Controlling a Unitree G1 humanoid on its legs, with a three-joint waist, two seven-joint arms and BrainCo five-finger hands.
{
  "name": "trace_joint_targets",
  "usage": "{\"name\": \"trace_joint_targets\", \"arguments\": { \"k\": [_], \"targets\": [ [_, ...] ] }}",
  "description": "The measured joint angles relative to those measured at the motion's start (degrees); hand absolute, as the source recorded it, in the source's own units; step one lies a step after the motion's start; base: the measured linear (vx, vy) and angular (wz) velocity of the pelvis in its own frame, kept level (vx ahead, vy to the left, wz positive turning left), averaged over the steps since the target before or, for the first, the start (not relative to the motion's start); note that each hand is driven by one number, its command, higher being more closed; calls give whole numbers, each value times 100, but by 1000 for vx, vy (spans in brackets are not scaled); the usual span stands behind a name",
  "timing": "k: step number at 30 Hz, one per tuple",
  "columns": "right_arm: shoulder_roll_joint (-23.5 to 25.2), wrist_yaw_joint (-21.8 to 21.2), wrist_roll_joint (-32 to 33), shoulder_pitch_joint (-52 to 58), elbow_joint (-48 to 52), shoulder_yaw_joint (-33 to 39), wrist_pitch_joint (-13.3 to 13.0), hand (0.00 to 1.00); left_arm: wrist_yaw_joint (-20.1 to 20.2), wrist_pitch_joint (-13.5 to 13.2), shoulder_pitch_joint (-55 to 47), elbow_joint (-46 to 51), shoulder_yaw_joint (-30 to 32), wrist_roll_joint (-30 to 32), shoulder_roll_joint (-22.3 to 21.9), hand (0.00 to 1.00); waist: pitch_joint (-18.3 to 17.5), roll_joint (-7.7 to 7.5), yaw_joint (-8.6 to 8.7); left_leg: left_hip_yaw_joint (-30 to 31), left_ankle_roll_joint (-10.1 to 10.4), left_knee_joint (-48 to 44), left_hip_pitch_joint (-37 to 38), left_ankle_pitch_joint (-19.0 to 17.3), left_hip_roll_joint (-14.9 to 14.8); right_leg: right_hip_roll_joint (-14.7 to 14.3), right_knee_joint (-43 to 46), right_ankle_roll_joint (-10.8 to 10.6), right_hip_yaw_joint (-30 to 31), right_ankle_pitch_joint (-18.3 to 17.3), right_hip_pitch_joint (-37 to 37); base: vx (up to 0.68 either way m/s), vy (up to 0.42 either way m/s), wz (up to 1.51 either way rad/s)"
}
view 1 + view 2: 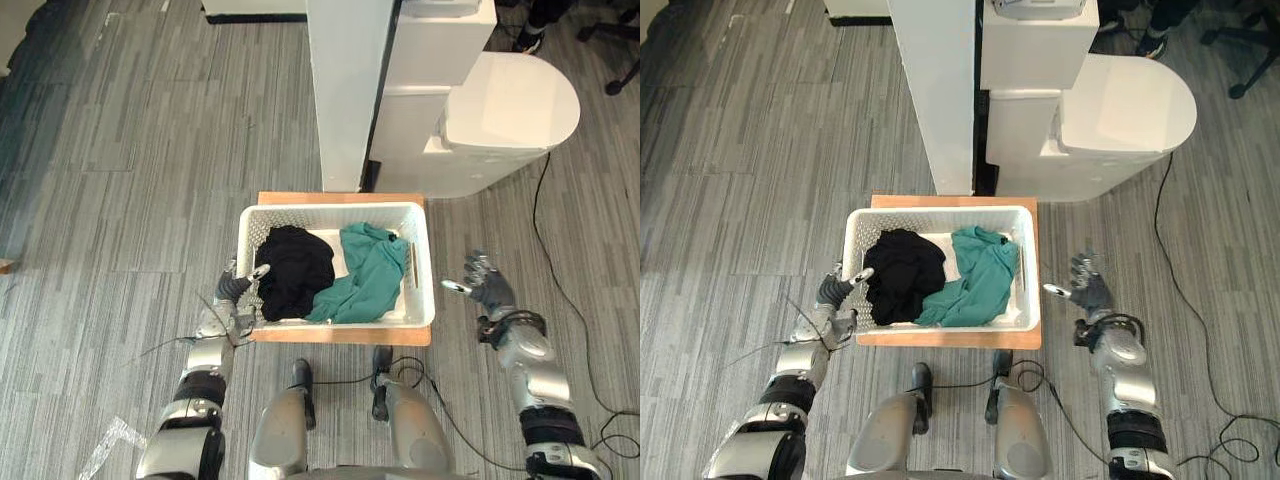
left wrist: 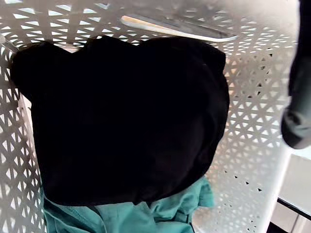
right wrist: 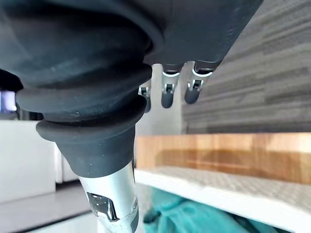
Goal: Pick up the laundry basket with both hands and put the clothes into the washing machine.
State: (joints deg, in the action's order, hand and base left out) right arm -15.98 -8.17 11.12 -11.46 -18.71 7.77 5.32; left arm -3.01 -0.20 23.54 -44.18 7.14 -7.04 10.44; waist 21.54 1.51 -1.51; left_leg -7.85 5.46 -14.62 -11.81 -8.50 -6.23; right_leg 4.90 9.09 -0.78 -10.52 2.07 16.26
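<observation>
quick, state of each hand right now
left hand: at the basket left rim, open, holding nothing
right hand: open, holding nothing, apart from the basket

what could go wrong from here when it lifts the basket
The right hand is open and clear of the basket, while the left hand is at its left wall; lifting now would likely tip it. The teal garment lies against the right wall and might get caught.

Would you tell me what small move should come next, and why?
Probably bring the right hand inward to the laundry basket at its right rim: that hand hangs open, apart from the basket, while the left hand is at the left rim, so a two-handed lift isn't ready.
</observation>
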Motion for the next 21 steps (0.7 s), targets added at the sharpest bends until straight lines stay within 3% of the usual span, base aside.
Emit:
{"name": "trace_joint_targets", "arguments": {
  "k": [3, 8, 11, 21],
  "targets": [
    [211, 50, -50, -316, -91, -368, 13, 0, -112, 11, 315, -296, -179, 151, -5, 0, 110, 5, -90, 3, -20, -56, -30, 12, -17, -24, -28, 9, 16, 64, -4, -57, 4, -2],
    [290, 110, -52, -644, -305, -336, -49, 0, -309, 98, 473, -493, -208, 438, 14, 0, 239, -28, -95, 47, -31, -162, -161, 18, -29, -49, -173, 19, 7, 218, -7, -55, 6, 1],
    [314, 251, -62, -986, -734, -408, -152, 0, -372, 124, 645, -690, -310, 608, 71, 0, 250, -30, -97, 51, -98, -175, -220, 60, -37, -76, -312, 34, 13, 345, -13, -58, 1, -2],
    [175, 598, -222, -2240, -2330, -883, -145, 0, -614, 220, 1276, -1147, -499, 1112, 298, 0, 386, -38, -136, 146, -89, -244, -522, 103, -127, -200, -664, 98, -36, 617, 43, -34, -14, 1]
  ]
}}
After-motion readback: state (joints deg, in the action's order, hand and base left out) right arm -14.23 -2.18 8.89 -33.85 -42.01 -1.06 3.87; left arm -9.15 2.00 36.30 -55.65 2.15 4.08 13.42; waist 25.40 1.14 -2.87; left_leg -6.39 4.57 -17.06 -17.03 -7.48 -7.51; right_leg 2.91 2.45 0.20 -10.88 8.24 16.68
